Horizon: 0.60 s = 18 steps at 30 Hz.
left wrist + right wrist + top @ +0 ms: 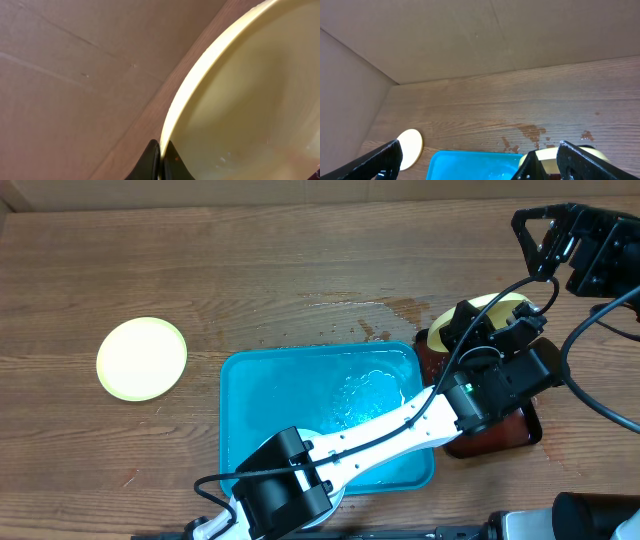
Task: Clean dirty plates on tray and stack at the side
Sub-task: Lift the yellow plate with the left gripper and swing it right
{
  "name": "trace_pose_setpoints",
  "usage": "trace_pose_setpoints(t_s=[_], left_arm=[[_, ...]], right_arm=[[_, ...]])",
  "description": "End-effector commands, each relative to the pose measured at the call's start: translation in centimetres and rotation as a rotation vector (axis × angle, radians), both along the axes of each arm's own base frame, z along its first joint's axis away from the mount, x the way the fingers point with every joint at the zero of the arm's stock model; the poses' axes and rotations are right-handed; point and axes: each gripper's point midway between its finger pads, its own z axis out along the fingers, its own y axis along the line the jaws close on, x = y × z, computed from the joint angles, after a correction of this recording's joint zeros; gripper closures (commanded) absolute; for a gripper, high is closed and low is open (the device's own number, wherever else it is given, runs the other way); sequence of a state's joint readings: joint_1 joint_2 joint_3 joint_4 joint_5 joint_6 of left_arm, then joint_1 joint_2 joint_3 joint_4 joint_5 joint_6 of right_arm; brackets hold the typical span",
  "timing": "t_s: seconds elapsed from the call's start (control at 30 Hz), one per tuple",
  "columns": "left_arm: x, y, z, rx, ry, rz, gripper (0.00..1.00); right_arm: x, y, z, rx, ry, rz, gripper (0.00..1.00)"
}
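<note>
Left wrist view: the left pincer [160, 156] is pressed onto the rim of a yellow-green plate [250, 100], held over the dark red tray [500, 435], right of the turquoise tray [240, 410]. Such a thin edge grip could slip, dropping it. Right pincer [545, 230] spread, empty.

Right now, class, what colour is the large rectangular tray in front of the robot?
The tray is turquoise-blue; the overhead view shows it best.
</note>
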<state>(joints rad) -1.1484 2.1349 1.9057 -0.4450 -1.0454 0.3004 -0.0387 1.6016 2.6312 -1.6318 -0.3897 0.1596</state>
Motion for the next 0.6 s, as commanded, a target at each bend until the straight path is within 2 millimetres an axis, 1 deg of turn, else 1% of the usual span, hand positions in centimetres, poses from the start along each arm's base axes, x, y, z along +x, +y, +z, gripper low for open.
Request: trace_pose_setpoints(t_s=[0.0,0.23,0.27,0.3,0.37,0.43,0.5,0.53,0.57], left_arm=[[0.4,0.3,1.4,-0.009,-0.035,0.027,0.96],[0.4,0.2,1.4,-0.025,-0.031,0.026,0.96],[0.3,-0.1,1.0,-0.055,-0.014,0.02,0.96],[-0.2,-0.7,0.0,-0.067,0.04,-0.021,0.96],[-1.8,-2.2,-2.5,-0.078,0.185,-0.128,0.96],[-3.0,-3.0,-3.8,-0.096,0.266,-0.176,0.96],[-3.5,-3.4,-4.4,-0.113,0.307,-0.201,0.96],[-3.5,-3.5,-4.4,-0.124,0.306,-0.196,0.96],[-3.0,-3.2,-4.0,-0.129,0.282,-0.175,0.96]], right_arm=[[-0.8,0.1,1.0,-0.002,-0.04,0.008,0.0],[-0.8,0.1,1.0,-0.002,-0.039,0.009,0.0],[-0.8,0.1,1.0,-0.002,-0.039,0.009,0.0],[-0.8,0.1,1.0,-0.002,-0.039,0.009,0.0],[-0.8,0.1,1.0,-0.002,-0.038,0.009,0.0],[-0.8,0.1,1.0,-0.002,-0.036,0.008,0.0],[-0.8,0.1,1.0,-0.002,-0.037,0.008,0.0],[-0.8,0.1,1.0,-0.002,-0.036,0.008,0.0],[-0.8,0.1,1.0,-0.002,-0.036,0.008,0.0]])
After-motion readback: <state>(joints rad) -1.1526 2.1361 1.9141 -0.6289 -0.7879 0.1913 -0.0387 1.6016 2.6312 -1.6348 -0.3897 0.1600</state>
